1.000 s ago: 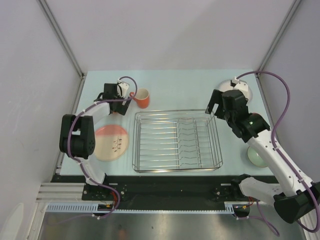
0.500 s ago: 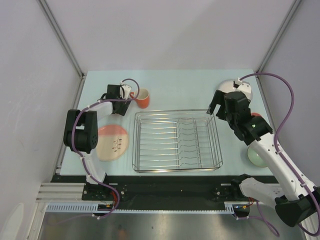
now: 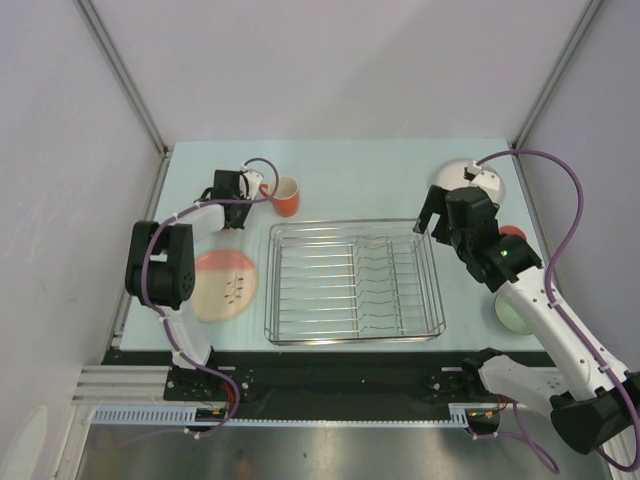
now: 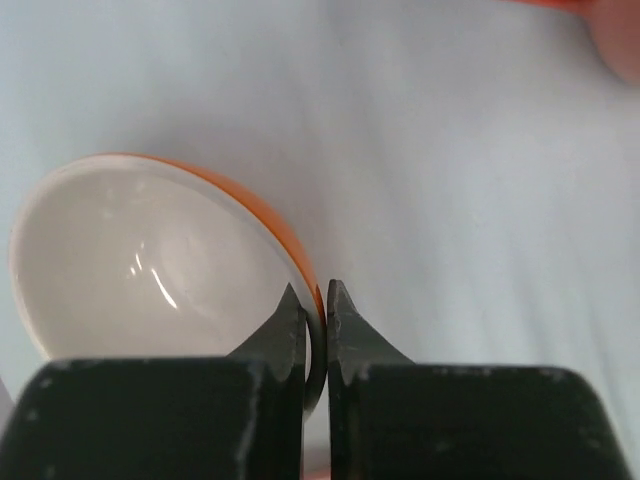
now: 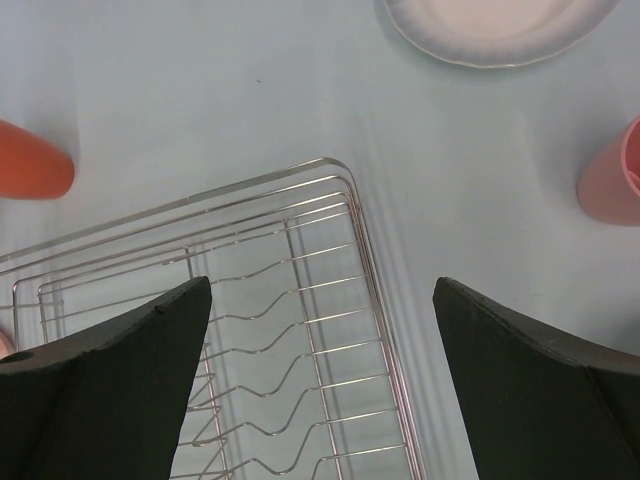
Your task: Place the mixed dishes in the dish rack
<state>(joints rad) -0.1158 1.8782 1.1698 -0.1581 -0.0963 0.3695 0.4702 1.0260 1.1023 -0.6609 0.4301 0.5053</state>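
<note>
While L hand [image 4: 315,296] pinches bowl [image 4: 130,260] rim, rack [image 3: 353,282] sits just right of it; R hand [image 5: 320,300] spread.

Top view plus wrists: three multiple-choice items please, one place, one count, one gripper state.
1. Where is the pink plate with twig mark? A. on the table, left of the dish rack B. inside the rack C. far right corner
2. Dishes inside the rack? A. three B. none C. one
3. The left gripper is: A. open B. shut on nothing C. shut on the rim of the orange-and-white bowl

1 A, it lies flat beside the rack. 2 B, only bare wires show. 3 C, the left wrist view shows the fingertips pinching that rim.
</note>
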